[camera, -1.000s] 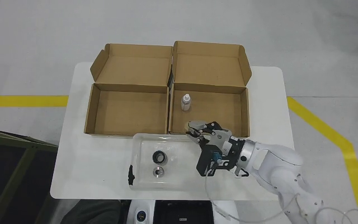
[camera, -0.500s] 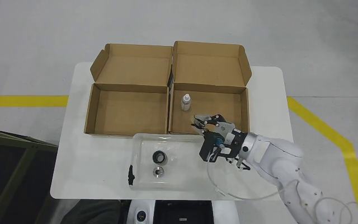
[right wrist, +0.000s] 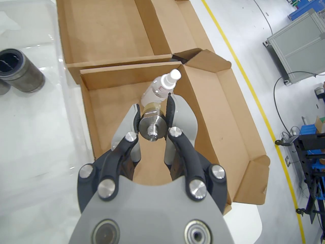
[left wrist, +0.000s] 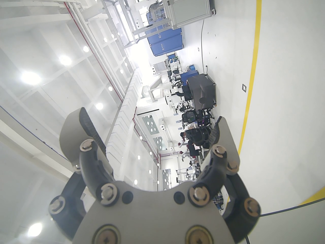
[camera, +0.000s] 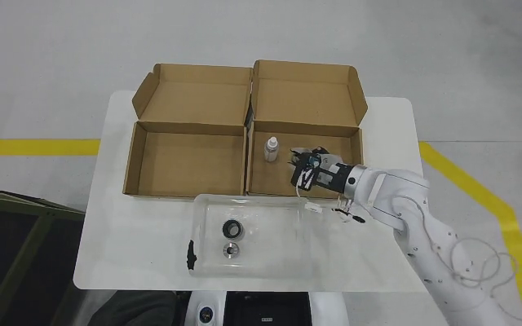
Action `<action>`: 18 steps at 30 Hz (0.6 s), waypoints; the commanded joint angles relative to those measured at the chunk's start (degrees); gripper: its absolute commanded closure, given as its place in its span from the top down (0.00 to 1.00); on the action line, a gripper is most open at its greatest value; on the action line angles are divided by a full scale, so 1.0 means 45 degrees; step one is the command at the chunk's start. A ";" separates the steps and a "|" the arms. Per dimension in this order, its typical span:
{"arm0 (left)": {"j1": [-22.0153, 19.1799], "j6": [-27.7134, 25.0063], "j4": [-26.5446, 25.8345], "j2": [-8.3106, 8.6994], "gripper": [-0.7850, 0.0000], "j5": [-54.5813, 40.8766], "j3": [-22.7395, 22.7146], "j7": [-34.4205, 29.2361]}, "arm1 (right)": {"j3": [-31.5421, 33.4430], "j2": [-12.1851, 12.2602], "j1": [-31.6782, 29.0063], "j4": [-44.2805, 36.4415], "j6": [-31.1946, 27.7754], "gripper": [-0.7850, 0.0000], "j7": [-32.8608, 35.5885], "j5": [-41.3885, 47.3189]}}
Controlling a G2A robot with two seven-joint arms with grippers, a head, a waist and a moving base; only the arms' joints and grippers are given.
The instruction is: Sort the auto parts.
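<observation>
My right gripper (right wrist: 153, 112) (camera: 303, 173) is shut on a small metal cylinder part with a threaded stud (right wrist: 151, 125), held over the right cardboard box (camera: 342, 191) (right wrist: 218, 118). A white bottle (camera: 271, 149) (right wrist: 162, 86) stands in that box, just beyond the held part. The left cardboard box (camera: 186, 163) (right wrist: 101, 24) has nothing in it. In the clear plastic tray (camera: 269, 257) lie a dark bearing sleeve (camera: 233, 229) (right wrist: 19, 68), a grey metal part (camera: 232, 249) and a small black piece (camera: 191, 255). My left gripper (left wrist: 152, 130) is open, pointing about level across the hall.
Both boxes have their lids folded back toward the far table edge (camera: 383, 101). White table surface (camera: 106, 236) lies bare left of the tray and right of the boxes. A cable (camera: 481, 273) trails from the right arm.
My right gripper has moved away from the clear tray and travelled toward the right box, carrying the metal part; it now hangs over that box's floor near the bottle.
</observation>
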 commanded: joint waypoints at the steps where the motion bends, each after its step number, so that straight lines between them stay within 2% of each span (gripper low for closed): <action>1: 0.0000 0.0000 0.0000 0.0000 1.00 0.0000 0.0000 0.0000 | -0.0180 -0.0066 0.0448 0.0475 -0.0002 0.00 0.0224 0.0308; 10: 0.0000 0.0000 0.0000 0.0000 1.00 0.0000 0.0000 0.0000 | -0.1466 -0.0439 0.2388 0.2770 -0.1051 0.00 0.1490 0.1738; 18: 0.0000 0.0000 0.0000 0.0000 1.00 0.0000 0.0000 0.0000 | -0.2429 -0.0768 0.3574 0.4501 -0.1259 0.00 0.1925 0.2278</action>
